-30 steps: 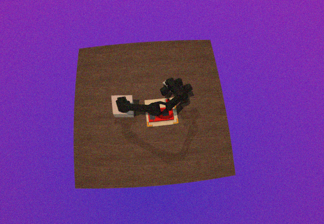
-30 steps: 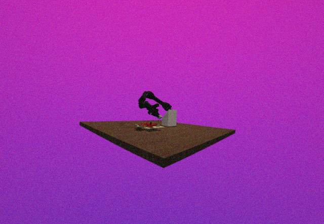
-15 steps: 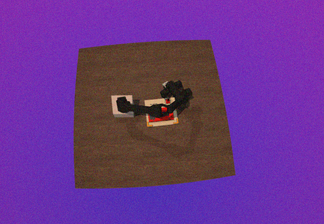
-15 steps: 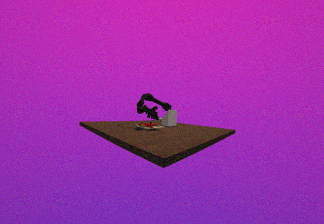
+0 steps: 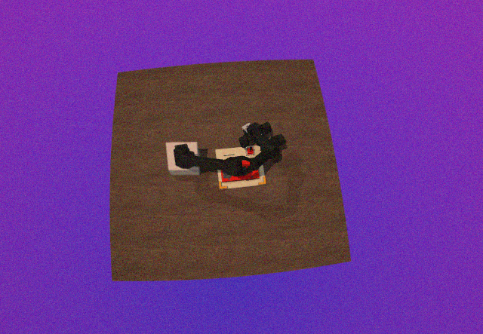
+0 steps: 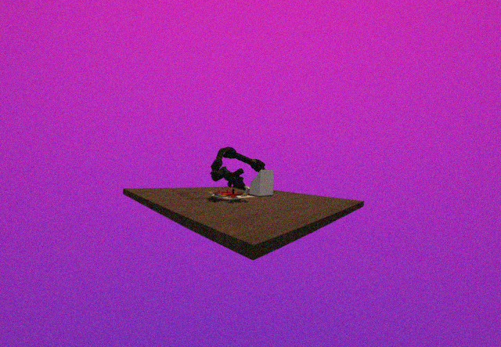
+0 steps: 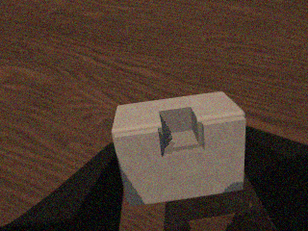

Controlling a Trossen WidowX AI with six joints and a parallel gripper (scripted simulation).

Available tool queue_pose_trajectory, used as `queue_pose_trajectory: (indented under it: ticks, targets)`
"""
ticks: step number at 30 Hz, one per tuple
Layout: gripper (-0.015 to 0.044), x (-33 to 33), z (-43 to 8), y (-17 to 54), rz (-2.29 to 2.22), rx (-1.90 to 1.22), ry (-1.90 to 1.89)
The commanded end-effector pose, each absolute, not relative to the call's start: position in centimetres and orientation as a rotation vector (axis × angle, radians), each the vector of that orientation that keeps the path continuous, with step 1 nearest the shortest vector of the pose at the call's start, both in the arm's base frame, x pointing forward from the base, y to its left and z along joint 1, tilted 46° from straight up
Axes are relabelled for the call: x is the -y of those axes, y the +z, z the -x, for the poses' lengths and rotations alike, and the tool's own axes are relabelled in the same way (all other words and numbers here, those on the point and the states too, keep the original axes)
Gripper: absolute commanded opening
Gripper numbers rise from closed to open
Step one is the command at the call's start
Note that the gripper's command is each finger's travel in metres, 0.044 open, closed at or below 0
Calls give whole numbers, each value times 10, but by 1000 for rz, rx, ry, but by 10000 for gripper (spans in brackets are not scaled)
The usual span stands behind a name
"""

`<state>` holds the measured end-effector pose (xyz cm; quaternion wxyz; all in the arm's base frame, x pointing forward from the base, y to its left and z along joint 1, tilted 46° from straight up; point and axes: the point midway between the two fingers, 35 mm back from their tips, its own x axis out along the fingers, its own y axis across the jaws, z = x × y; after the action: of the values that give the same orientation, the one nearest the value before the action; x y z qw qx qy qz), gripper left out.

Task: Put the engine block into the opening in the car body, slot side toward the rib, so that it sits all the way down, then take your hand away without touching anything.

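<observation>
The pale grey engine block (image 7: 144,168) (image 5: 245,127) has a square slot across its upper edge, plain in the wrist view. My gripper (image 7: 177,143) is shut on it, with one black finger at each side. The block is held in the air, beyond the far edge of the cream board in the top view. The red car body (image 5: 239,178) lies on the cream board (image 5: 242,185), under the arm's elbow in that view. The arm hides much of the car body; its opening and rib cannot be made out. The block's far side is hidden.
A small red part with a dark top (image 5: 250,151) stands at the far side of the board, close to the gripper in the top view. The arm's base stands on a pale box (image 5: 184,173) (image 6: 264,183) beside the board. The brown table top (image 5: 218,237) (image 6: 250,222) has open edges.
</observation>
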<state>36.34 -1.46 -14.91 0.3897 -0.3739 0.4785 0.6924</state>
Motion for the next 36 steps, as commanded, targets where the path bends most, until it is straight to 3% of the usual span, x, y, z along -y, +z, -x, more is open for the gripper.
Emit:
queue_pose_trajectory:
  ticks: [1, 36]
  targets:
    - [0, 21, -364, -155, 960, -1212, 1761]
    - [0, 43, -358, -180, 960, -1214, 1761]
